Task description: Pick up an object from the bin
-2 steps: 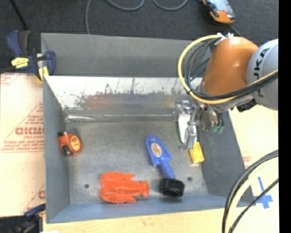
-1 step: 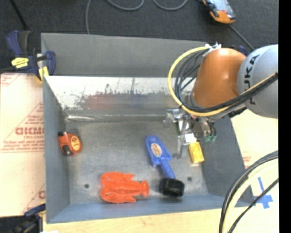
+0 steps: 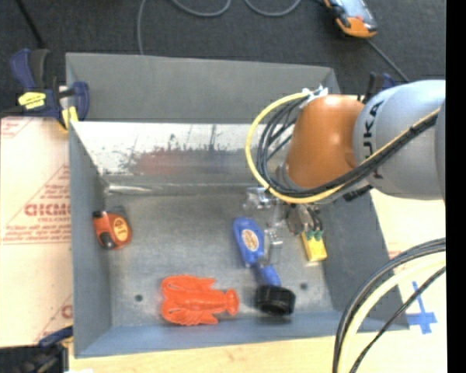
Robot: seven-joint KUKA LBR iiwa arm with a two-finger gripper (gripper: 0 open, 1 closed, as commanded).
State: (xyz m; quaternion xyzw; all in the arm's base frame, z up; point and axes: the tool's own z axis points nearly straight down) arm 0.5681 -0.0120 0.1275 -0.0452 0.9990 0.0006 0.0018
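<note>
The pincer point(image 3: 273, 225) hangs low in the bin point(image 3: 179, 243), right of the middle, just beside a blue oblong thing point(image 3: 248, 242) that lies on the floor. A small yellow block point(image 3: 314, 247) lies just to its right. Whether the pincer is spread or pressed together I cannot tell, since the arm's orange cover hides much of it. Nothing looks lifted. An orange lobster point(image 3: 196, 300) and a black roll point(image 3: 274, 299) lie by the near wall, and an orange tape measure point(image 3: 111, 229) at the left. By my reading the pick is not yet made: gripping and raising remain.
</note>
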